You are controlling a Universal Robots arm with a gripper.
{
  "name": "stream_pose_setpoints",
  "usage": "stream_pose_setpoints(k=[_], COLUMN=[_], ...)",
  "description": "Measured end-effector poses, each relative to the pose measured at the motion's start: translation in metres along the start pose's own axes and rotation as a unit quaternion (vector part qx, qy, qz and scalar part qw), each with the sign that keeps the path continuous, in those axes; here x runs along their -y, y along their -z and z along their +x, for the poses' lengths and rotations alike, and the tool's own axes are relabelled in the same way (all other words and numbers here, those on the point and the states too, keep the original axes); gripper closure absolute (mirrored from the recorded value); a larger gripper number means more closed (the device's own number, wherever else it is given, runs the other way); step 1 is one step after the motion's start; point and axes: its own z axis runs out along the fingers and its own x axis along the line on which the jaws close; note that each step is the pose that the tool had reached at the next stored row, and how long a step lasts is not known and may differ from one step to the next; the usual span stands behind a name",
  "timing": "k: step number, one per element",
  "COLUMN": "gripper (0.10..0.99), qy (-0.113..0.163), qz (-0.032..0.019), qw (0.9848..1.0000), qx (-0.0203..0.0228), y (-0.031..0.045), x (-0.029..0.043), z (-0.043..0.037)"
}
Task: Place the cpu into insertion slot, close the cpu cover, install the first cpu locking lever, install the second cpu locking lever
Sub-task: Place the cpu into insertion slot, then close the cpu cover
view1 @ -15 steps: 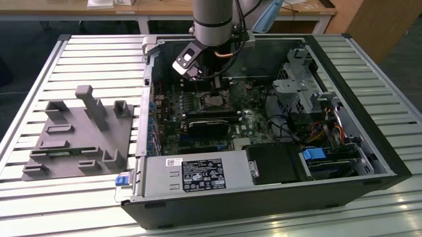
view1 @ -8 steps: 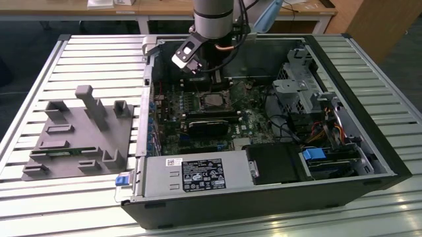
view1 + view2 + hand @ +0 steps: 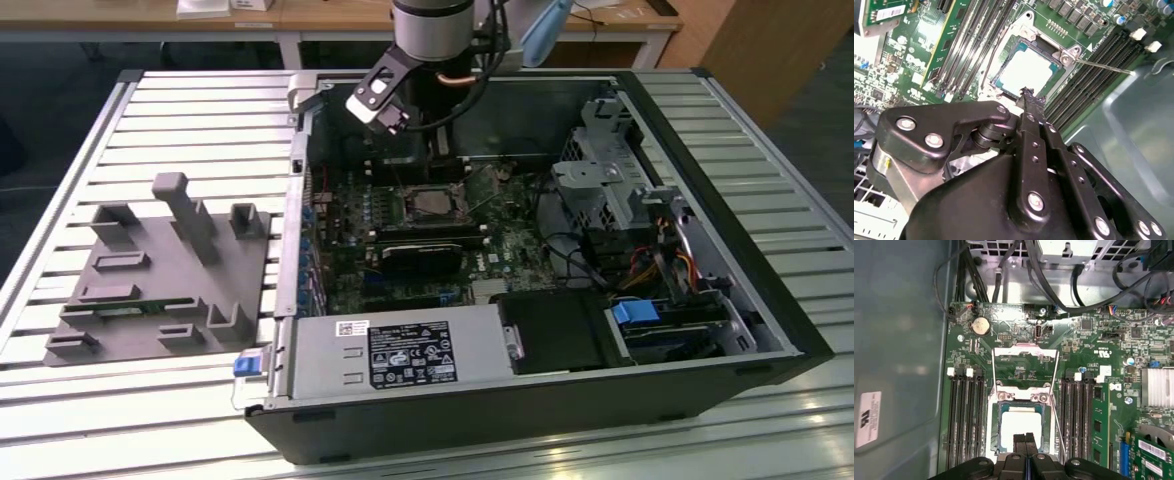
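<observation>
The cpu lies flat in the insertion slot, its silver top facing up; in the second wrist view the cpu sits inside the dark socket frame. The cpu cover stands swung open beyond the socket, with board showing through its window. Two thin wire levers stand raised along its sides, and one lever juts out sideways. My gripper is shut with nothing in it, its tips just over the cpu's near edge. In the exterior view the gripper hangs over the socket.
Black memory slots flank the socket on both sides. Cables hang along the case wall beyond the board. A finned heat sink sits to one side. A grey fixture lies on the table at the exterior view's left; the power supply fills the case's near end.
</observation>
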Motion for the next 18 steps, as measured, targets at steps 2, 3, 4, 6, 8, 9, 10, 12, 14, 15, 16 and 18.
stream_pose_setpoints(k=[2,3,4,6,8,9,10,12,14,15,16,18], gripper=[0.984,0.984,0.984,0.984,0.984,0.984,0.984,0.984,0.984,0.984,0.984,0.984], qy=[0.0,0.0,0.0,0.0,0.0,0.0,0.0,0.0,0.0,0.0,0.0,0.0], qz=[0.0,0.0,0.0,0.0,0.0,0.0,0.0,0.0,0.0,0.0001,0.0001,0.0], qw=[1.0,1.0,1.0,1.0,1.0,1.0,1.0,1.0,1.0,1.0,1.0,1.0], qx=[0.0,0.0,0.0,0.0,0.0001,0.0002,0.0002,0.0002,0.0003,0.0003,0.0004,0.0002], y=[0.0012,0.0012,0.0012,0.0012,0.0012,0.0012,0.0012,0.0012,0.0012,0.0014,0.0021,0.0037], x=[-0.0001,-0.0001,-0.0001,-0.0001,-0.0001,-0.0001,-0.0001,-0.0001,-0.0001,-0.0001,-0.0002,-0.0003], z=[0.0,0.0,0.0,0.0,0.0,0.0,0.0,0.0,0.0,0.0,0.0,0.0001])
